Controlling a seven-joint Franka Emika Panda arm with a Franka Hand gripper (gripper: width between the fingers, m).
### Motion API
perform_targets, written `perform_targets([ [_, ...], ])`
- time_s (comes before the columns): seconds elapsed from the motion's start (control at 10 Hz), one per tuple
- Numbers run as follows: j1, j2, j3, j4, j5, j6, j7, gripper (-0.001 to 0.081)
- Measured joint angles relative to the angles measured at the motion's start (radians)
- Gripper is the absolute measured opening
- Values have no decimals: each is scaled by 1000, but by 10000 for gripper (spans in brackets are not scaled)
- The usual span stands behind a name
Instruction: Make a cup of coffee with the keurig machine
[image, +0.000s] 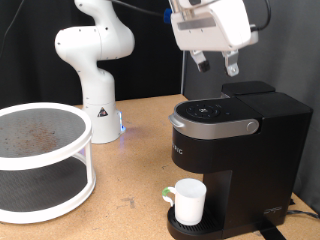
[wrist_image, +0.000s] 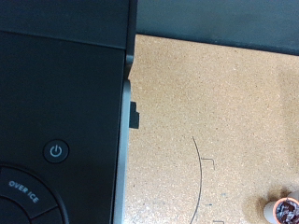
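Note:
The keurig machine (image: 235, 150) stands at the exterior view's right, a black box with its grey-silver lid handle (image: 212, 125) down. The white cup (image: 188, 200) sits upright on the drip tray under the spout. My gripper (image: 217, 66) hangs in the air above the machine's top, open, with nothing between its fingers. The wrist view looks straight down on the machine's black top (wrist_image: 56, 93) and its power button (wrist_image: 57, 150); my fingers do not show there.
A white two-tier round rack (image: 40, 160) stands at the exterior view's left. The arm's white base (image: 98, 110) is behind it on the cork table (wrist_image: 215, 112). A small round object (wrist_image: 283, 211) lies on the cork beside the machine.

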Motion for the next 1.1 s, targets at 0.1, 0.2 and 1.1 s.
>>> perform_targets([
  [0.1,0,3,5,-15,-2,10,-15,807],
  [0.2,1,4,10,-28,-2,13,-23,807],
  [1.1,-2,5,14,-85,3,-11,-9,20],
])
